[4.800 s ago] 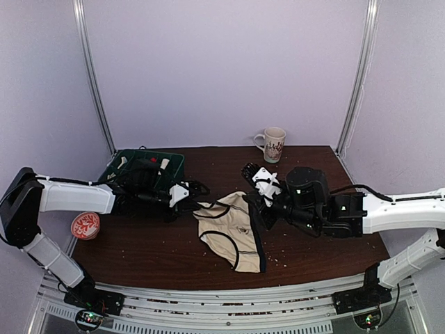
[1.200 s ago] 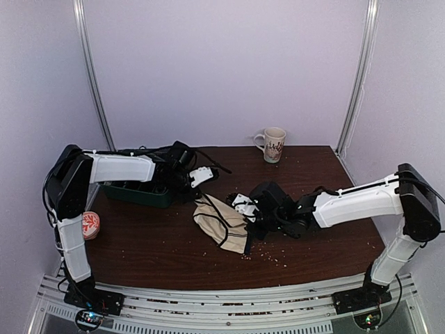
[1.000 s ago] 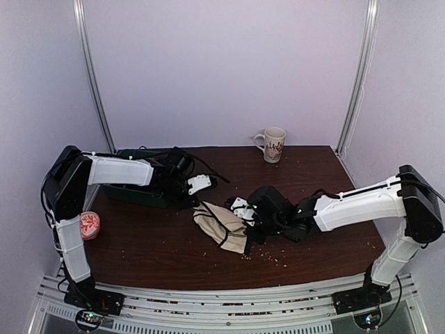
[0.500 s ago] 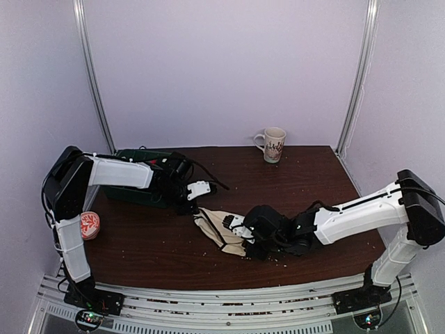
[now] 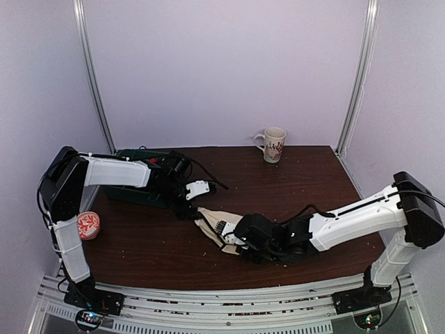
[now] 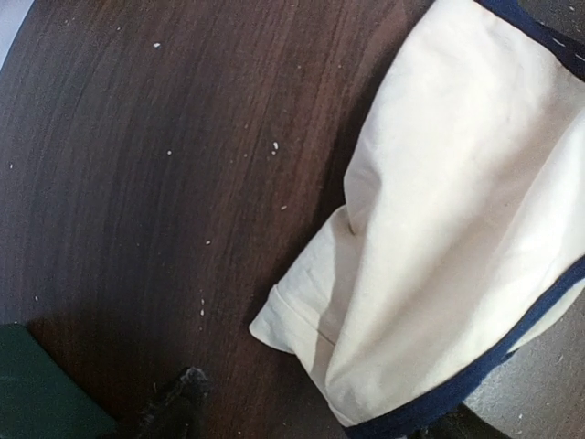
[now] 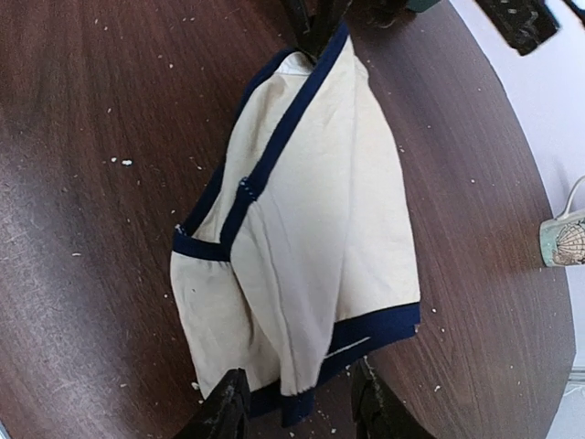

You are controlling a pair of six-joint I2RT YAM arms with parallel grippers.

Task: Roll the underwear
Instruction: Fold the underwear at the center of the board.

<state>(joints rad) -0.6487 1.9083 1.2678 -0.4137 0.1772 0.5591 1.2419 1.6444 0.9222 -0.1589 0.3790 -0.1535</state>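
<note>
Dark wooden table [image 5: 306, 181] strewn with pale crumbs [image 7: 123, 162], walled in by plain lilac panels, where two white robot arms meet over a pair of cream underwear [image 7: 311, 210] trimmed in navy. At the back left corner stands a green bin [image 5: 132, 195], its contents hidden behind the left arm that crosses above it; a patterned mug [image 5: 272, 144] sits alone at the far edge, handle to the left, its inside out of sight; a round red-and-white tin [image 5: 87, 225] rests beside the table's left edge. The underwear lies at the middle of the table, a little left of centre, folded over on itself into a narrow, loosely creased bundle, not yet rolled. The left arm rises from its base, bends at the elbow and runs rightward over the bin, its gripper [image 6: 311, 416] tipped down at the far end of the cloth, dark fingertips parted with the navy hem between them. The right arm stretches low across the front of the table, its gripper [image 7: 300, 407] at the near end of the bundle, one finger on each side of the navy-edged fold; whether it pinches the cloth cannot be told
</note>
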